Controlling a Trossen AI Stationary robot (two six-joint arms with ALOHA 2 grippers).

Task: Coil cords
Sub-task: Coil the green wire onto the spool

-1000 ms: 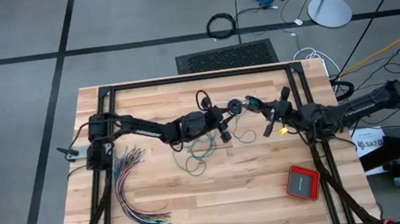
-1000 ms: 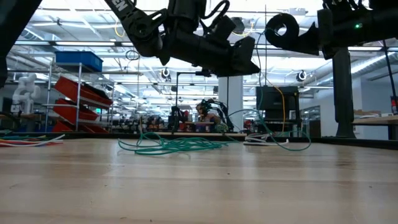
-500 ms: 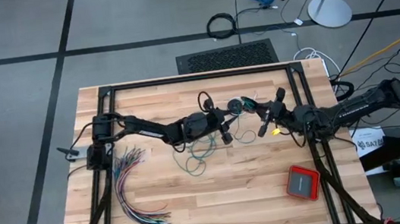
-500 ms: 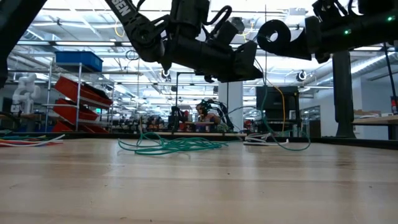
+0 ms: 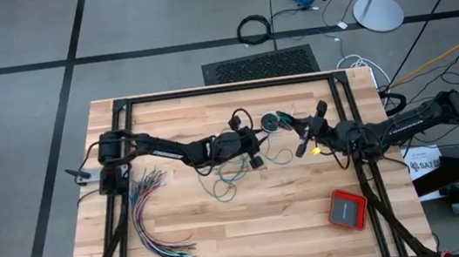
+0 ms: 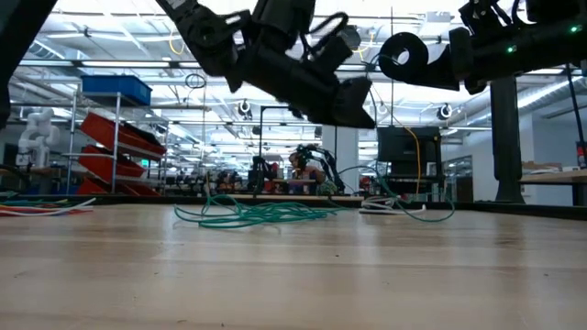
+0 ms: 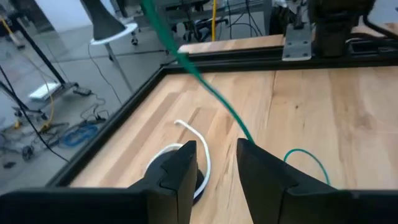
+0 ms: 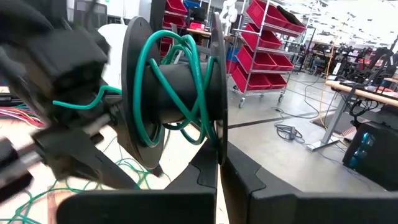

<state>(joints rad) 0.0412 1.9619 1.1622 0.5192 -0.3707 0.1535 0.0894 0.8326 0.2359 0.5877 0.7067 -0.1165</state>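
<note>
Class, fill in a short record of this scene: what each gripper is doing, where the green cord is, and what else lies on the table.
right gripper: shut on spool rim, held above table
green cord: partly wound on spool, rest heaped on table
left gripper: part open, green cord running at its fingers, grip unclear
also on table: coloured wires, red box, second black spool with white cord

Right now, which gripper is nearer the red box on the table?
Right. The right gripper is up-left of the red box; the left gripper lies farther left, over the teal cord.
</note>
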